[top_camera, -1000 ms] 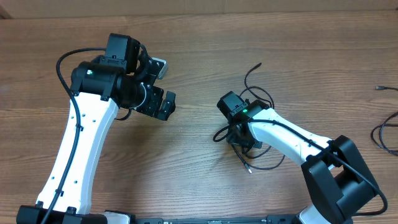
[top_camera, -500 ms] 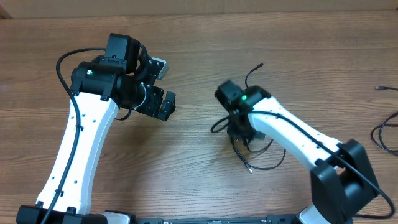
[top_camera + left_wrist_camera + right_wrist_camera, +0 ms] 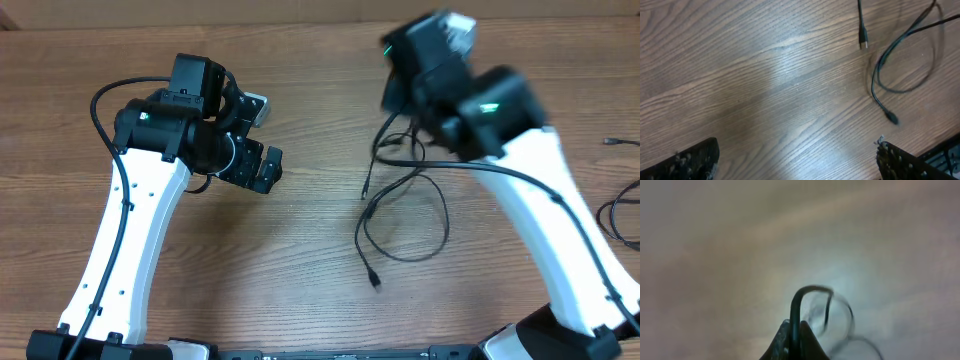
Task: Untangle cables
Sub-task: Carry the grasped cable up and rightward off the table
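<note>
A thin black cable (image 3: 405,215) hangs in loops from my raised right arm, with plug ends near the table middle. In the right wrist view my right gripper (image 3: 795,337) is shut on this cable (image 3: 796,307), which arches up from between the fingertips. In the overhead view the right gripper is hidden behind its blurred wrist. My left gripper (image 3: 262,168) is open and empty, left of the cable. Its wrist view shows both fingertips wide apart (image 3: 795,162) above bare wood, with the cable's loop (image 3: 895,75) and a plug end (image 3: 863,39) at the upper right.
More thin black cable (image 3: 622,215) lies at the table's far right edge, with a small plug end (image 3: 610,142) above it. The wooden table (image 3: 300,260) stretches between the two arms. The left arm's own thick wire (image 3: 105,100) loops at the upper left.
My right arm has risen and swung toward the back of the table, lifting the cable so its bundle has opened into hanging loops. The left arm has not moved.
</note>
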Motion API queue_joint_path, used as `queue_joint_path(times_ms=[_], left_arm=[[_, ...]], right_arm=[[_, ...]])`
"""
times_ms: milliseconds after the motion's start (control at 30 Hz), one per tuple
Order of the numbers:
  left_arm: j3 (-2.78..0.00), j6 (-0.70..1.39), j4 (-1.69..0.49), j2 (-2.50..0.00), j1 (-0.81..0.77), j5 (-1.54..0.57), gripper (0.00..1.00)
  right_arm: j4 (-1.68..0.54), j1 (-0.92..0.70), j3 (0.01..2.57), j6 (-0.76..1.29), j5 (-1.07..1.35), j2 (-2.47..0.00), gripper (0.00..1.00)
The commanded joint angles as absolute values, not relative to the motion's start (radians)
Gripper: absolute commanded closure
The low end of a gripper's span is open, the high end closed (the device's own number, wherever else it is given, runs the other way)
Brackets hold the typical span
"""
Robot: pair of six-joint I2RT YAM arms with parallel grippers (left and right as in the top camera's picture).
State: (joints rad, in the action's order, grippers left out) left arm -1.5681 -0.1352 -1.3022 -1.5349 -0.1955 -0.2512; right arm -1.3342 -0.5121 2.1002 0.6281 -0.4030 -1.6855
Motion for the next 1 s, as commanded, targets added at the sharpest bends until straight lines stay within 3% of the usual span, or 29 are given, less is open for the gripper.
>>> queue_joint_path(times_ms=[0,400,967], left_arm=[[-1.586,-0.157,-1.301,-1.537,-0.190,-0.252,0.00],[-1.586,-0.157,-1.301,-1.537,-0.190,-0.252,0.00],[-1.586,-0.157,-1.301,-1.537,-0.190,-0.252,0.01]], right_arm=[[-1.325,-0.467,2.276,0.538,-0.434,-1.649,0.96],[-1.255,-0.366,2.643,0.479,-0.434,-1.649,0.96],[-1.195,-0.296,2.671,0.309,-0.635,-1.661,0.96]])
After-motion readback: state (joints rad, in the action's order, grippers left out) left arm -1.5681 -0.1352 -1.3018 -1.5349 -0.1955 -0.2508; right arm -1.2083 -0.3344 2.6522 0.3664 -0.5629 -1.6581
